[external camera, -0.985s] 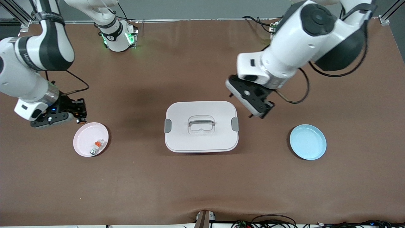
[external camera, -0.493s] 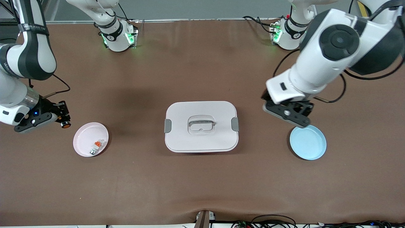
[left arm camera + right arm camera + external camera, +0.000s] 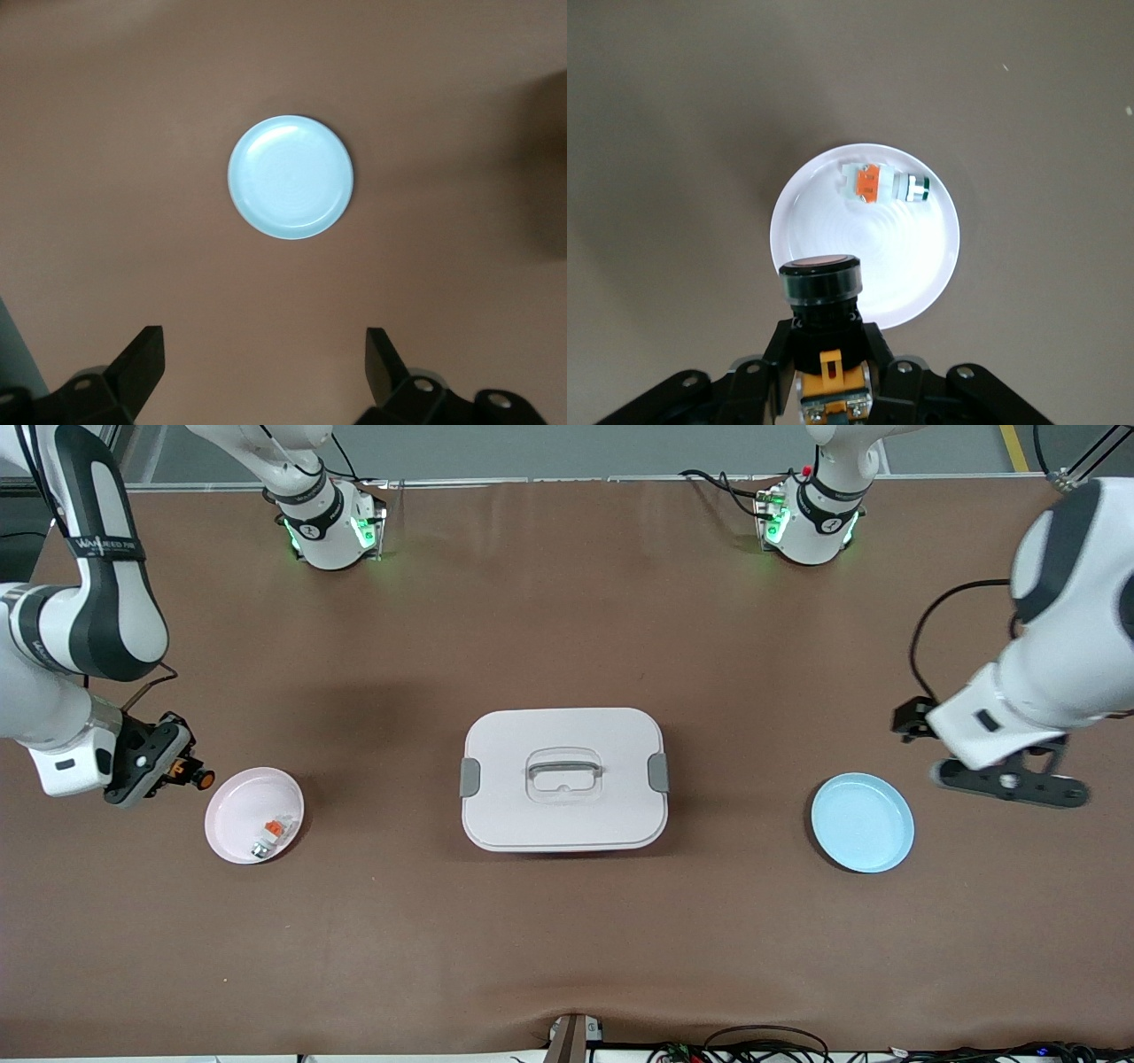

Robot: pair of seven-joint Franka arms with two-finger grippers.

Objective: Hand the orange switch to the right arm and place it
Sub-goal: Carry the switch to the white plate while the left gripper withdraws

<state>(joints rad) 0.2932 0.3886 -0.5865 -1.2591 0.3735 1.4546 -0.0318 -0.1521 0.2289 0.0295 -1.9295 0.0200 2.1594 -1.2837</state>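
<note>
The orange switch (image 3: 200, 779), black-bodied with a round orange cap, sticks out of my right gripper (image 3: 184, 771), which is shut on it. It hangs just off the rim of the pink plate (image 3: 232, 808), toward the right arm's end of the table. In the right wrist view the orange switch (image 3: 821, 292) points at the pink plate (image 3: 921, 266) from my right gripper (image 3: 826, 359). My left gripper (image 3: 1010, 784) is open and holds nothing, over bare table beside the blue plate (image 3: 862, 822). In the left wrist view my left gripper (image 3: 264, 367) is spread wide.
A small white-and-orange piece (image 3: 271, 834) with a silver end lies in the pink plate; it shows as the white-and-orange piece (image 3: 881, 184) in the right wrist view. A white lidded box (image 3: 563, 815) with a handle stands mid-table. The blue plate (image 3: 291, 177) holds nothing.
My left arm has swung from beside the white box, past the blue plate, toward its own end of the table. My right gripper has shifted a little beside the pink plate and turned, still holding the switch.
</note>
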